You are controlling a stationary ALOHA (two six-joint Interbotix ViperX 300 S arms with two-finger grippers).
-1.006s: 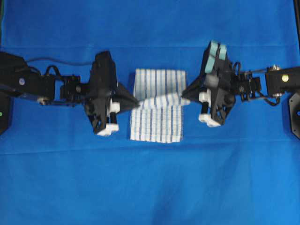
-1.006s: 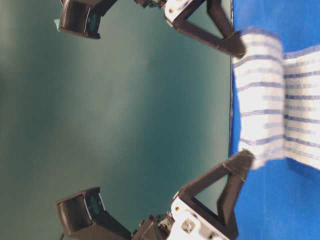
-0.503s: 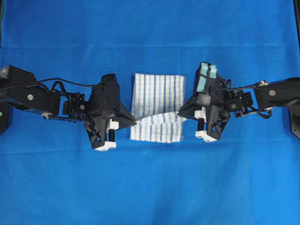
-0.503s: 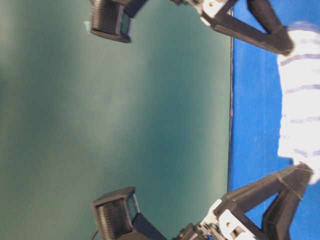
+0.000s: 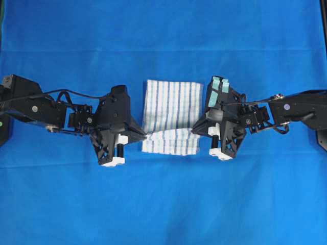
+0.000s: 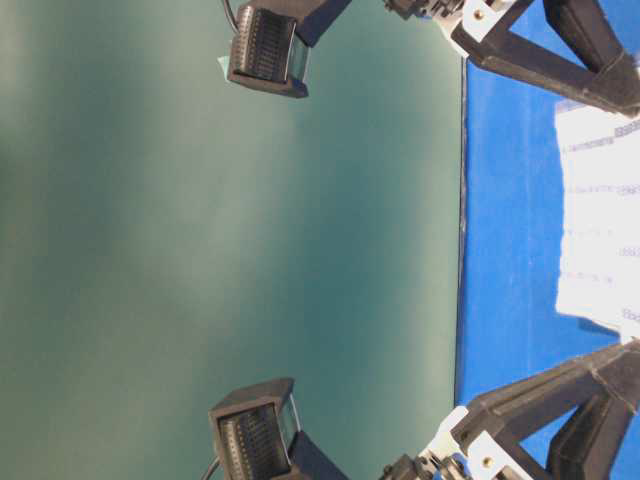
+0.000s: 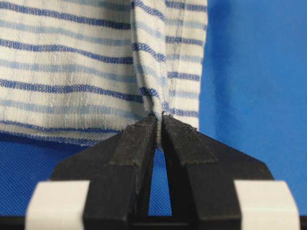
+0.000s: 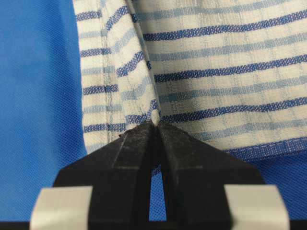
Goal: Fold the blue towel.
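The towel, white with thin blue stripes, lies on the blue table cover between the two arms, near the middle of the cover in the overhead view. Its far part lies flat, with the stripes running away from the near edge; across its near part a band of cloth is turned over, stripes running the same way, and this band spans the towel from one gripper to the other. The left gripper meets the towel at its left edge, at the level of the folded band, and the right gripper meets it at the right edge, slightly farther up the towel. In the left wrist view the left gripper has its black jaws pressed together on a pinched ridge of the towel, the cloth rising out of the fingertips as a narrow fold with flat striped fabric to its left and a short flap to its right. In the right wrist view the right gripper is likewise closed on a gathered corner of the towel, with a flap to the left of the pinch and the wide flat part to the right. In the table-level view, which is turned on its side, the towel shows at the picture's right edge between two black gripper frames.
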